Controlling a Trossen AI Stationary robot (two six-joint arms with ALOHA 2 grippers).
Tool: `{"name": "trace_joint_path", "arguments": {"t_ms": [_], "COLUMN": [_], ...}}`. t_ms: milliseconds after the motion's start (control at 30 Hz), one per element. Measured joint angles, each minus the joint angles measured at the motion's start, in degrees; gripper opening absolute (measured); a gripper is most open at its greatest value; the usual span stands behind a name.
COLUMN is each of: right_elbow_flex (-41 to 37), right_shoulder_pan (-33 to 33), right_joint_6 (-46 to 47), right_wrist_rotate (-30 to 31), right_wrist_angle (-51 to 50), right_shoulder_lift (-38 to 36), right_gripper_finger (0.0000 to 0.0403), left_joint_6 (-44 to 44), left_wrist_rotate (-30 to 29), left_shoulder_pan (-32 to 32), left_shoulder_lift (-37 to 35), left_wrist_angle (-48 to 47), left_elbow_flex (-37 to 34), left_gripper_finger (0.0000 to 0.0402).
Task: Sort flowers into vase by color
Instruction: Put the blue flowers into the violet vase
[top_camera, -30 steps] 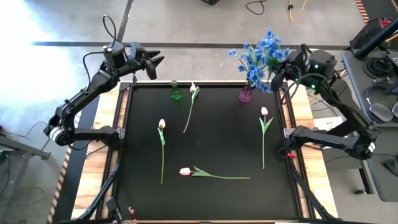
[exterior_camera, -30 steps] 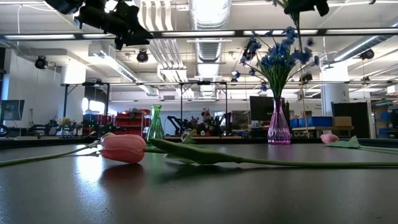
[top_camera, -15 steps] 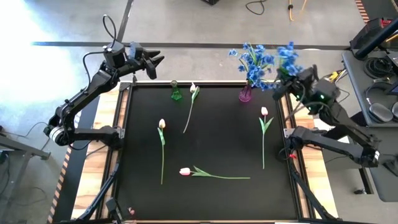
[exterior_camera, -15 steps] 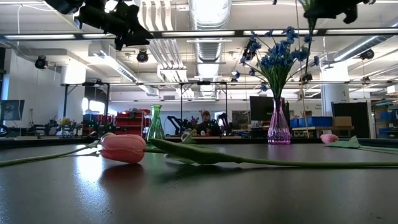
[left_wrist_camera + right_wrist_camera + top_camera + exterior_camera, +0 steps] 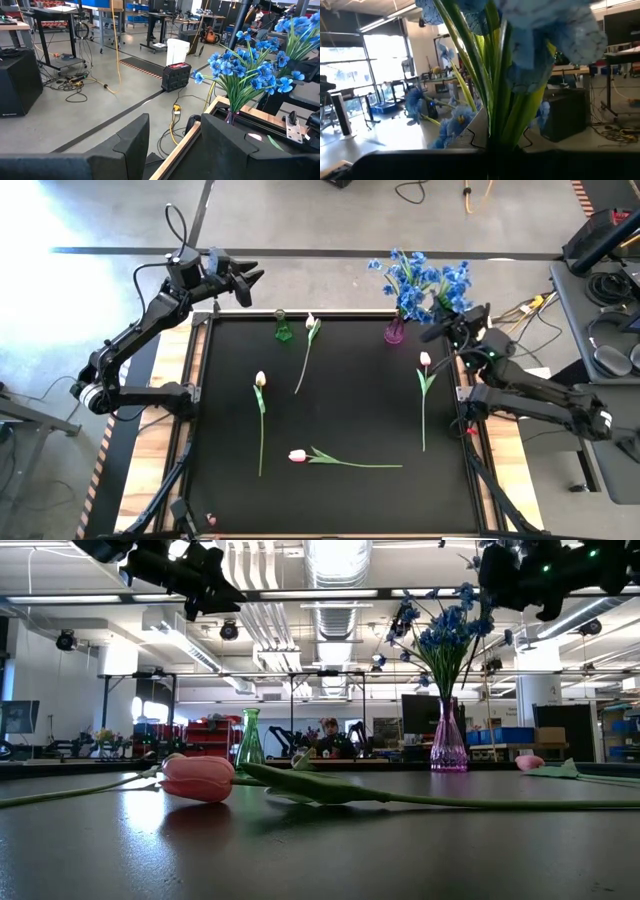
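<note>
Right gripper (image 5: 450, 330), fingers clamped on a blue flower bunch (image 5: 452, 280), must lower it into the purple vase (image 5: 395, 332); left gripper (image 5: 250, 280) waits, fingers part open.

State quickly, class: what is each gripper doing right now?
Left gripper: open, empty, raised beyond the table's far left corner.
Right gripper: shut on a blue flower bunch, beside the purple vase.

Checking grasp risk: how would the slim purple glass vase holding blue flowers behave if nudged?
The slim purple glass vase is narrow and tall, with spreading blue flowers above, so probably top-heavy and apt to tip. Being glass, likely fragile and slippery.
</note>
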Motion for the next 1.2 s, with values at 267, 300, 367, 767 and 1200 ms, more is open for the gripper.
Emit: {"name": "trace_joint_path", "arguments": {"t_ms": [267, 300, 367, 767, 1200], "right_elbow_flex": [-3.76, -4.12, -4.46, -4.79, -4.88], "right_shoulder_pan": [-0.02, -0.02, -0.02, -0.02, -0.02], "right_joint_6": [-2.22, -2.48, -2.92, -10.93, -10.77], "right_wrist_rotate": [0.18, 0.19, 0.64, 0.66, 0.61], "right_wrist_angle": [13.48, 14.52, 16.2, 23.32, 29.28], "right_shoulder_lift": [4.87, 5.58, 7.01, 10.69, 16.73], "right_gripper_finger": [0.0012, 0.0012, 0.0012, 0.0012, 0.0012], "left_joint_6": [0.01, 0.02, 0.01, 0.02, 1.32], "left_wrist_rotate": [0.0, 0.0, 0.0, 0.0, 0.0], "left_shoulder_pan": [0.0, 0.0, 0.0, 0.0, 0.0], "left_shoulder_lift": [0.0, 0.0, 0.0, 0.0, 0.0], "left_wrist_angle": [0.0, 0.0, -0.01, -0.03, -0.3], "left_elbow_flex": [0.0, 0.0, 0.0, 0.0, 0.0], "left_gripper_finger": [0.0164, 0.0164, 0.0164, 0.0164, 0.0164]}}
